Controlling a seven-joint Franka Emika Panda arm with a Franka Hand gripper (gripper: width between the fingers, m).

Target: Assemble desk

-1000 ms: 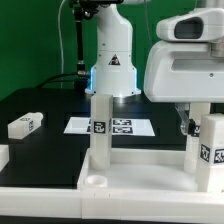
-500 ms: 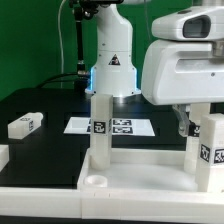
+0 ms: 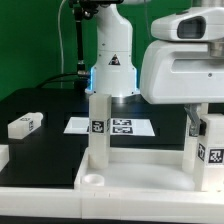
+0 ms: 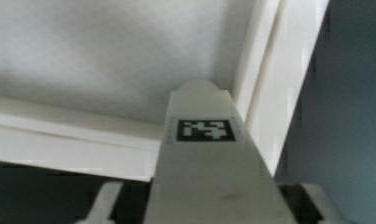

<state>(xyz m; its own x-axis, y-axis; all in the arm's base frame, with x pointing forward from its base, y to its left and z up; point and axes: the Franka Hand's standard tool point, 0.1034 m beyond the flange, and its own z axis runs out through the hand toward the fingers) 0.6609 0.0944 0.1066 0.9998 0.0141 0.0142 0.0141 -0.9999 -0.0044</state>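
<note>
Three legs upright on the tabletop, end effector at one of them.
The fingers of the end effector stand on both sides of the near leg, close against it; whether they really pinch it, I cannot tell. This leg carries a tag and stands at the tabletop rim, below the end effector. One of the other two legs stands well apart from it, also on the tabletop. One loose leg lies further away, on the bench, to the left of the marker board.
</note>
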